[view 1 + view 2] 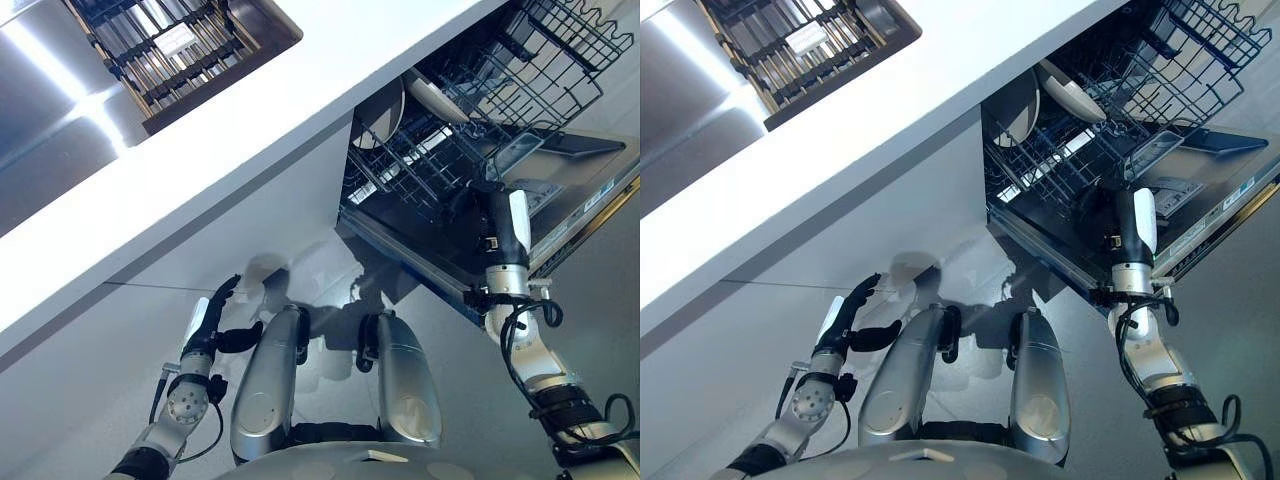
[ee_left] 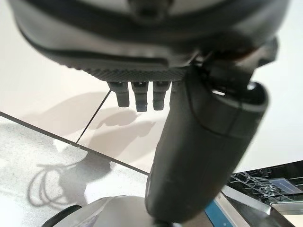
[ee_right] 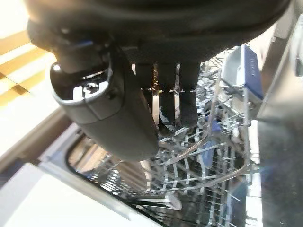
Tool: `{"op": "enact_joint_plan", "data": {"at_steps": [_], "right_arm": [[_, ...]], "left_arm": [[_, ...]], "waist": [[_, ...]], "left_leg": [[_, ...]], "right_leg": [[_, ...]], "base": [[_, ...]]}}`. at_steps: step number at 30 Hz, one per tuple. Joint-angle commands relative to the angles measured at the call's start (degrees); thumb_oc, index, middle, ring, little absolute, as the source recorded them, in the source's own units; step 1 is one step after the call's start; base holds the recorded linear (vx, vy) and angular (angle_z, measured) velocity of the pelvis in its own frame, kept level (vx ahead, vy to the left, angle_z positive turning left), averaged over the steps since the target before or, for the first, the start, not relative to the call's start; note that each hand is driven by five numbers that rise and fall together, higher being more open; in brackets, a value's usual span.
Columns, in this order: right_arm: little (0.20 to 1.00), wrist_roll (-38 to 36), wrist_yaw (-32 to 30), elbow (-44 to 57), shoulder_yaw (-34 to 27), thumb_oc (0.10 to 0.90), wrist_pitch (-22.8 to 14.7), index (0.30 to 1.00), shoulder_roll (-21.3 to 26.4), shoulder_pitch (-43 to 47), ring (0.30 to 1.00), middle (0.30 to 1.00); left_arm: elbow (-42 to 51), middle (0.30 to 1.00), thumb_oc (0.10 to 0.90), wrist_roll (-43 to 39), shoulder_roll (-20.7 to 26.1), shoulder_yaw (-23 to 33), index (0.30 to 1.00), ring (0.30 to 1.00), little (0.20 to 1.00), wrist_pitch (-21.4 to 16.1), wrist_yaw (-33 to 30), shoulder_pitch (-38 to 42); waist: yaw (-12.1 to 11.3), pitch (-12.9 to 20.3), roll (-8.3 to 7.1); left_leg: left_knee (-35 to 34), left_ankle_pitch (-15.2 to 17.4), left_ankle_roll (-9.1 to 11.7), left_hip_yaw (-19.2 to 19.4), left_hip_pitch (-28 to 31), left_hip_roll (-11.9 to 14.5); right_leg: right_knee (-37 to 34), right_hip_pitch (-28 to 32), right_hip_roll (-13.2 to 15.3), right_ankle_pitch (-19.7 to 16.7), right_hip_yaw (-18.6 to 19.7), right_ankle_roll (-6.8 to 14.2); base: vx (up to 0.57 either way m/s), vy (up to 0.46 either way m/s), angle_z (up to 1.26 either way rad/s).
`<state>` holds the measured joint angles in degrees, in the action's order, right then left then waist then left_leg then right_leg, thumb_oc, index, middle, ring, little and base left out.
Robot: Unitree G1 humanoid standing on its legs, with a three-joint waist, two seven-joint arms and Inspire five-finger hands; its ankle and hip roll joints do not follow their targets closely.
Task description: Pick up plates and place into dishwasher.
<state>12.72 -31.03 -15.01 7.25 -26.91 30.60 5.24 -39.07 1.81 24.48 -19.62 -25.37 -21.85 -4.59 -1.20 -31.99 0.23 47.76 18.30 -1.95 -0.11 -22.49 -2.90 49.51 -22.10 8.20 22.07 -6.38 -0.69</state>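
Two white plates (image 1: 383, 112) (image 1: 432, 95) stand on edge in the dishwasher's lower rack (image 1: 420, 165), which is pulled out over the open door (image 1: 570, 195). My right hand (image 1: 506, 222) hovers over the door just beside the rack's front edge. It is closed, its fingers (image 3: 168, 104) straight and pointing at the rack wires (image 3: 203, 156), with nothing in it. My left hand (image 1: 208, 322) hangs low in front of the white cabinet face. It is open and empty, and its thumb (image 2: 203, 151) is relaxed.
The upper rack (image 1: 560, 50) is pulled out at the top right. A white countertop (image 1: 250, 130) runs diagonally across the scene. Beyond it is a steel sink (image 1: 40, 120) with a dark drying rack (image 1: 175, 50). The open door juts out on my right side.
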Motion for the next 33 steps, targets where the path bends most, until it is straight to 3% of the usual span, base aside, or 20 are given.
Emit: {"op": "enact_joint_plan", "data": {"at_steps": [1, 6, 8, 9, 15, 17, 22, 27, 33], "right_arm": [[0.200, 2.18, -7.45, 7.47, -4.81, 0.100, -8.32, 0.300, 1.08, 2.97, 0.300, 0.300], [0.200, -0.69, -6.43, 4.63, -5.25, 0.100, -2.18, 0.300, 0.77, 1.71, 0.300, 0.300], [0.200, -2.83, -4.30, 2.27, -4.57, 0.100, 2.32, 0.300, 1.48, 1.84, 0.300, 0.300], [0.200, -5.73, -1.68, 0.08, -4.18, 0.100, 6.64, 0.300, 2.33, 2.21, 0.300, 0.300], [0.200, -12.87, 2.97, -10.59, -3.12, 0.100, 18.57, 0.300, 5.38, 4.56, 0.300, 0.300], [0.200, -14.36, 2.95, -14.69, -2.96, 0.100, 21.04, 0.300, 5.93, 5.62, 0.300, 0.300], [0.200, -16.67, 2.42, -20.55, -3.17, 0.100, 23.17, 0.300, 7.09, 8.05, 0.300, 0.300], [0.200, -14.43, 6.70, -21.10, -2.10, 0.100, 23.58, 0.300, 8.09, 9.55, 0.300, 0.300], [0.200, -13.85, 14.55, -24.46, 1.61, 0.100, 28.31, 0.300, 9.62, 13.13, 0.300, 0.300]], "left_arm": [[3.23, 0.900, 0.800, 1.47, -0.75, 2.38, 0.900, 0.900, 0.900, -5.17, -3.38, -5.23], [3.80, 0.900, 0.800, 0.93, -0.57, 2.37, 0.900, 0.900, 0.900, -5.08, -3.47, -5.52], [4.12, 0.900, 0.800, 0.60, -0.18, 2.29, 0.900, 0.900, 0.900, -4.75, -3.32, -5.19], [4.51, 0.900, 0.800, 0.09, 0.31, 2.24, 0.900, 0.900, 0.900, -4.27, -3.27, -5.00], [4.87, 0.900, 0.800, -0.76, 1.60, 2.19, 0.900, 0.900, 0.900, -2.72, -2.78, -4.06], [5.18, 0.900, 0.800, -0.62, 1.97, 1.84, 0.900, 0.900, 0.900, -2.11, -2.38, -3.84], [5.63, 0.900, 0.800, -0.32, 2.65, 1.33, 0.900, 0.900, 0.900, -1.79, -1.77, -3.42], [6.50, 0.900, 0.800, -0.41, 3.13, 0.73, 0.900, 0.900, 0.900, -0.83, -1.49, -2.68], [6.59, 0.900, 0.800, -0.94, 3.85, 0.67, 0.900, 0.900, 0.900, 0.02, -0.96, -1.92]], "waist": [[-0.05, 4.10, -0.09], [0.13, 4.52, -0.08], [0.07, 4.46, -0.09], [-0.02, 4.47, -0.14], [-0.98, 4.50, -0.60], [-1.55, 4.53, -0.68], [-2.52, 4.34, -0.66], [-2.88, 4.34, -0.43], [-3.67, 4.55, -0.30]], "left_leg": [[-0.84, 0.16, -4.75, -0.31, 1.20, 0.25], [-0.34, 0.46, -4.60, -0.17, 0.78, 0.20], [0.03, 0.47, -4.52, -0.15, 0.49, 0.28], [0.14, 0.38, -4.44, -0.24, 0.39, 0.33], [-0.22, 0.12, -4.35, -0.48, 0.81, 0.66], [-0.27, 0.02, -4.39, -0.70, 0.84, 0.62], [-0.38, 0.02, -4.45, -1.25, 1.20, 0.50], [0.03, -0.02, -4.35, -1.49, 1.06, 0.19], [0.65, -0.14, -4.04, -1.80, 0.43, 0.00]], "right_leg": [[0.73, 1.36, -0.75, -5.33, -0.02, -1.98], [0.95, 1.08, -0.70, -5.08, -0.15, -2.04], [1.25, 0.78, -0.58, -5.05, -0.26, -2.15], [1.39, 0.70, -0.64, -5.04, -0.27, -2.27], [1.60, 1.17, -0.71, -4.93, -0.83, -2.64], [1.62, 1.35, -0.67, -4.99, -1.22, -2.80], [1.29, 2.14, -0.59, -5.12, -1.71, -2.94], [1.43, 2.20, -0.52, -5.21, -1.73, -3.03], [2.03, 1.86, -0.20, -4.97, -1.90, -3.20]], "base": [[0.00, 0.000, 0.00], [0.00, 0.000, -0.01], [0.00, 0.000, 0.00], [0.00, 0.000, 0.00], [0.01, -0.035, 0.01], [0.01, -0.067, 0.07], [0.01, -0.034, 0.07], [0.01, -0.007, 0.02], [0.00, 0.000, 0.00]]}}
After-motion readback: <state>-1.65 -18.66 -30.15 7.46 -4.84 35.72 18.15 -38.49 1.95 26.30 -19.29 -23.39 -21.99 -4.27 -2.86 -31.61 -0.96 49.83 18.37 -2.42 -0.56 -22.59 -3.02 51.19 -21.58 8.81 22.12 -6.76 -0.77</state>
